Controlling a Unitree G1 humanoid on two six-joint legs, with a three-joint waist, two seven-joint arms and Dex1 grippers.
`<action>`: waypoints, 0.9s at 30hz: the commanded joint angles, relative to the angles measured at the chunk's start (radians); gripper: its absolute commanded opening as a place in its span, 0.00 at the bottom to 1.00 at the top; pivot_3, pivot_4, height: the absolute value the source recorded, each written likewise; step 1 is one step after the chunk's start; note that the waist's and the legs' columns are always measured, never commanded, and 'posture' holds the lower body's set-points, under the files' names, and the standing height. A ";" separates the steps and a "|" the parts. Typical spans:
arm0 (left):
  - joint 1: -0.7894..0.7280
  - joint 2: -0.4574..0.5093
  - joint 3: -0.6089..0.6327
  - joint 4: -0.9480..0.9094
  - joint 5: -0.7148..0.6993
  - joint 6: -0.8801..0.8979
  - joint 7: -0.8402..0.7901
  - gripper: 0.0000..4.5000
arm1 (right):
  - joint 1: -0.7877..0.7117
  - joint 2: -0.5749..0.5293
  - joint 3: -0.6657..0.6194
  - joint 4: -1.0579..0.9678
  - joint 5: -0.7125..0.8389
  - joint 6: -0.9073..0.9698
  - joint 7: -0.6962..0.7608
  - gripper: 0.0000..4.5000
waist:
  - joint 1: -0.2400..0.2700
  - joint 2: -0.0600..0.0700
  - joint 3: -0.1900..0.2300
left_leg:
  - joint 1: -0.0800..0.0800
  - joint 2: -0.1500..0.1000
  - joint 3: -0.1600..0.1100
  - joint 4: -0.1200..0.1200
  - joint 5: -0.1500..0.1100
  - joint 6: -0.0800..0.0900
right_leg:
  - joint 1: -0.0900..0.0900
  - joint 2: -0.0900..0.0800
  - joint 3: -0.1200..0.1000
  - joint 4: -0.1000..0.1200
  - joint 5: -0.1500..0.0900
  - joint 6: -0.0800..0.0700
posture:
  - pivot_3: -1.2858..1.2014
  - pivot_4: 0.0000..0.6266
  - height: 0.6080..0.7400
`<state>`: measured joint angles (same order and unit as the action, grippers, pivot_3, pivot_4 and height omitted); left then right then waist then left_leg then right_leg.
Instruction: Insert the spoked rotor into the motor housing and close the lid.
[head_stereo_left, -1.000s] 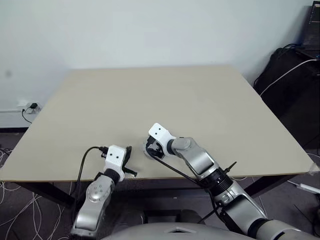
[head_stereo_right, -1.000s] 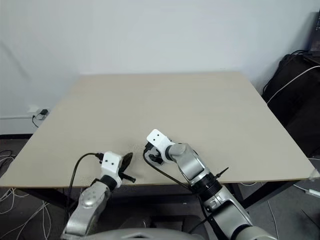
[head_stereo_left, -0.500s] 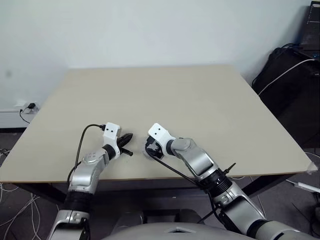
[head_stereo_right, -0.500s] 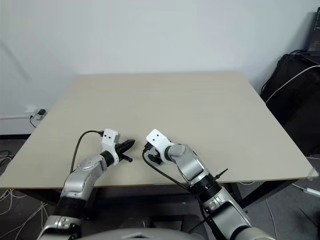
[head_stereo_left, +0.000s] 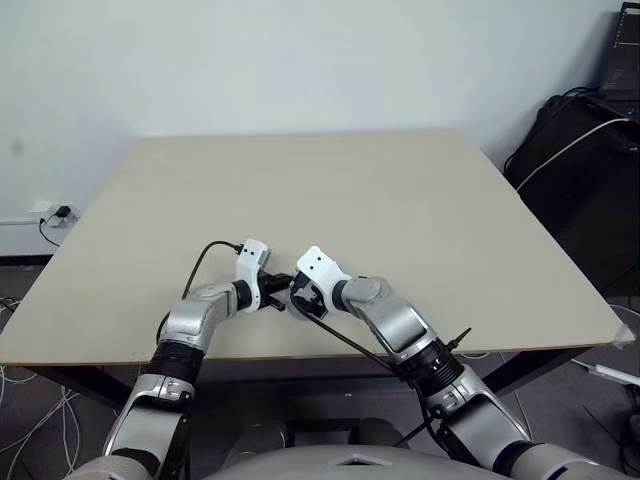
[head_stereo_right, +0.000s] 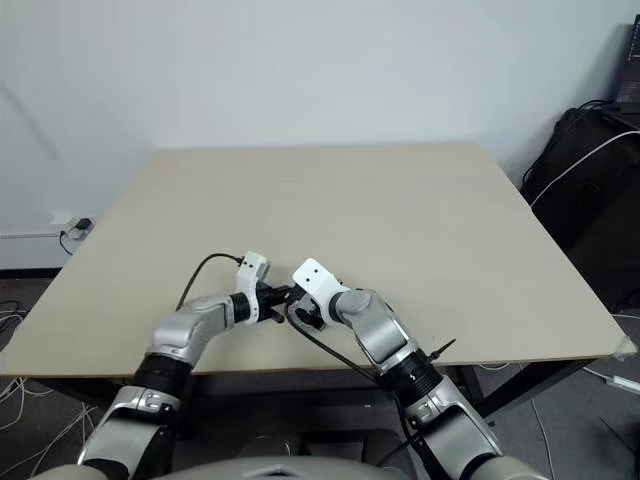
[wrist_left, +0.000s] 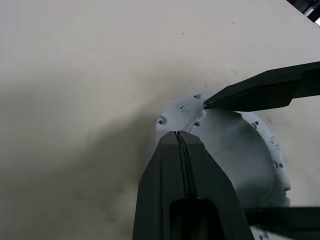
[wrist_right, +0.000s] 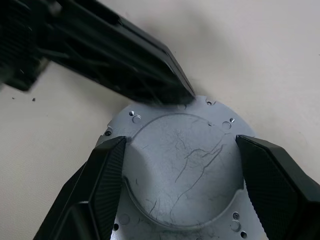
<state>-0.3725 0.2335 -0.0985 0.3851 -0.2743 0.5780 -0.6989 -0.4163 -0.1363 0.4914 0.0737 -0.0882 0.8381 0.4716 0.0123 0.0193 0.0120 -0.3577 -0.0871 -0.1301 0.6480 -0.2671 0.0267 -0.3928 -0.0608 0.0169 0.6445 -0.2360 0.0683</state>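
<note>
The lid (wrist_right: 185, 175), a smooth silver-grey round part with a raised middle and a flange of small holes, lies near the front of the beige table (head_stereo_left: 350, 190). My right gripper (wrist_right: 181, 141) straddles the raised middle, one finger pressed against each side of it. My left gripper (wrist_left: 178, 134) is shut, with nothing between its fingers. Its tip rests at the lid's (wrist_left: 235, 145) rim, beside a right fingertip (wrist_left: 260, 95). From the head, both grippers meet at one spot: the left (head_stereo_left: 283, 284), the right (head_stereo_left: 298, 300). The spoked rotor and the motor housing are hidden.
The table's front edge (head_stereo_left: 300, 352) runs just on my side of the grippers. Dark bags and cables (head_stereo_left: 590, 170) stand on the floor past the right edge. A wall socket with a plug (head_stereo_left: 60, 213) sits low at the left.
My left arm has swung forward and to the right from the table's front edge, bringing its shut tip to the lid's rim. The right gripper has kept still on the lid.
</note>
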 joint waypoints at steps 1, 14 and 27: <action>-0.040 -0.005 -0.009 0.017 0.017 -0.002 0.001 0.00 | 0.019 -0.010 -0.008 0.033 -0.013 0.032 -0.023 0.71 | 0.000 0.000 0.000 | 0.000 0.000 0.000 0.000 0.000 0.000 | 0.000 0.000 0.000 0.000 0.000 0.000 | 0.52 0.00 1.00; -0.033 -0.010 -0.050 0.027 0.049 0.025 -0.005 0.00 | 0.033 -0.013 -0.008 0.017 -0.010 0.022 -0.021 0.71 | 0.001 -0.001 -0.001 | 0.000 0.000 -0.001 0.000 0.000 -0.001 | 0.000 0.000 0.000 0.000 0.000 0.000 | 0.52 0.00 1.00; -0.018 -0.024 -0.050 0.015 0.044 0.031 -0.011 0.00 | 0.168 -0.062 -0.078 -0.221 0.015 0.128 -0.043 0.99 | 0.006 -0.002 -0.001 | -0.001 -0.002 -0.002 -0.001 -0.001 -0.001 | 0.000 -0.001 0.001 -0.001 -0.001 0.001 | 0.52 0.00 1.00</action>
<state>-0.4019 0.2167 -0.1281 0.4135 -0.2362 0.5973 -0.6992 -0.2772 -0.1708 0.4240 -0.1134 -0.0730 0.9153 0.4356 0.0181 0.0175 0.0107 -0.3589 -0.0891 -0.1323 0.6475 -0.2678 0.0255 -0.3924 -0.0618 0.0177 0.6436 -0.2367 0.0698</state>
